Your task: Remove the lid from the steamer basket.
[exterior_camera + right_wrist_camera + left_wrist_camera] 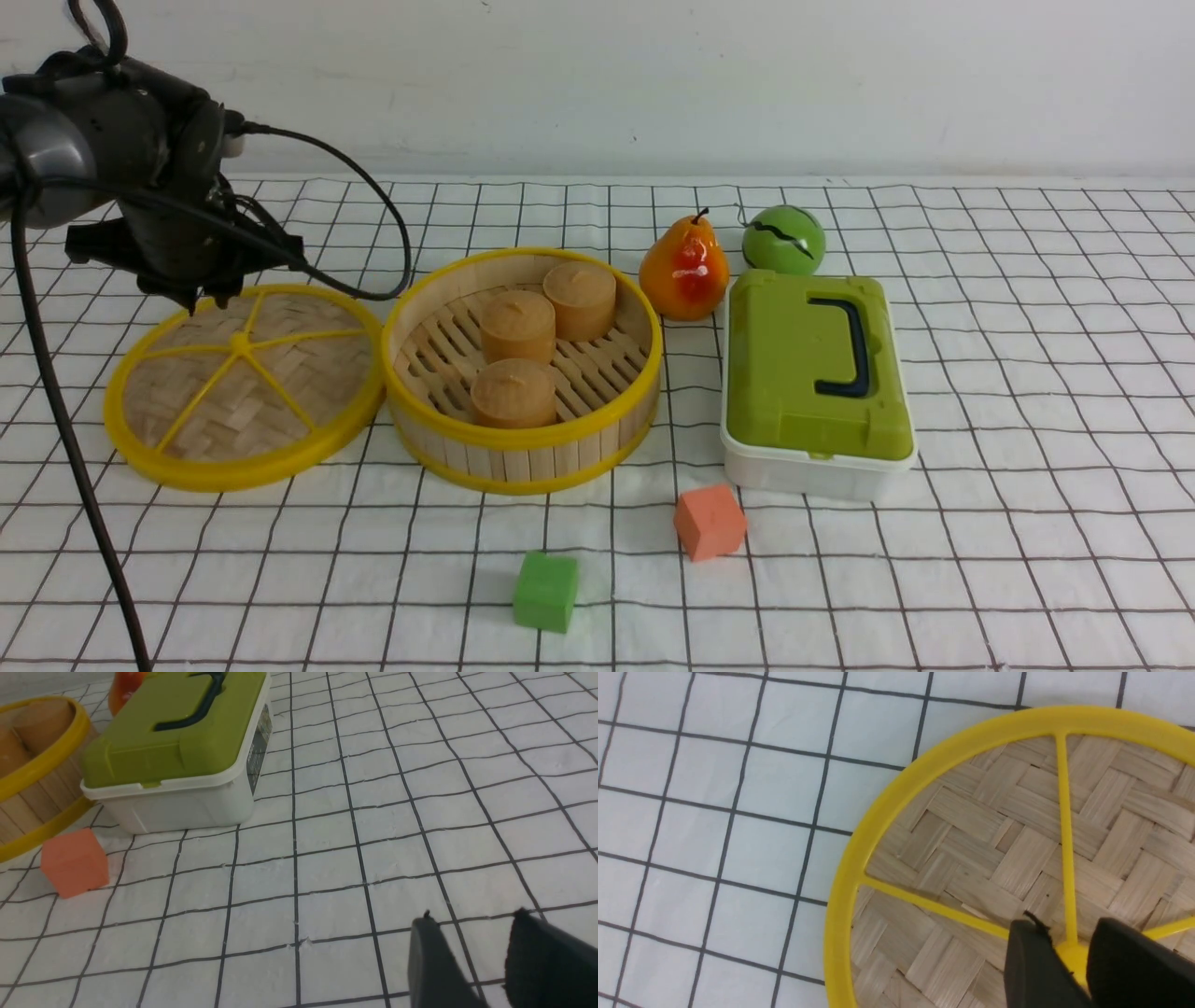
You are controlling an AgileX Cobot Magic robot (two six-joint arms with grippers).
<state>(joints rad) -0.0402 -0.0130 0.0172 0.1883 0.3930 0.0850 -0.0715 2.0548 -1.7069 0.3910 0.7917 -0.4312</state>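
The lid (245, 385), a woven bamboo disc with a yellow rim and spokes, lies flat on the cloth to the left of the steamer basket (523, 446), its right edge against the basket wall. The basket is uncovered and holds three tan cylinders (516, 326). My left gripper (207, 301) hovers over the lid's middle. In the left wrist view its jaws (1069, 926) stand a little apart, with the lid's (994, 840) yellow hub showing between them. My right gripper (472, 917) is open and empty over bare cloth, out of the front view.
A white box with a green lid (814, 383) stands right of the basket. A pear (683, 271) and a green ball (783, 239) sit behind it. An orange cube (709, 522) and a green cube (545, 591) lie in front. A black cable (56, 411) hangs at the left.
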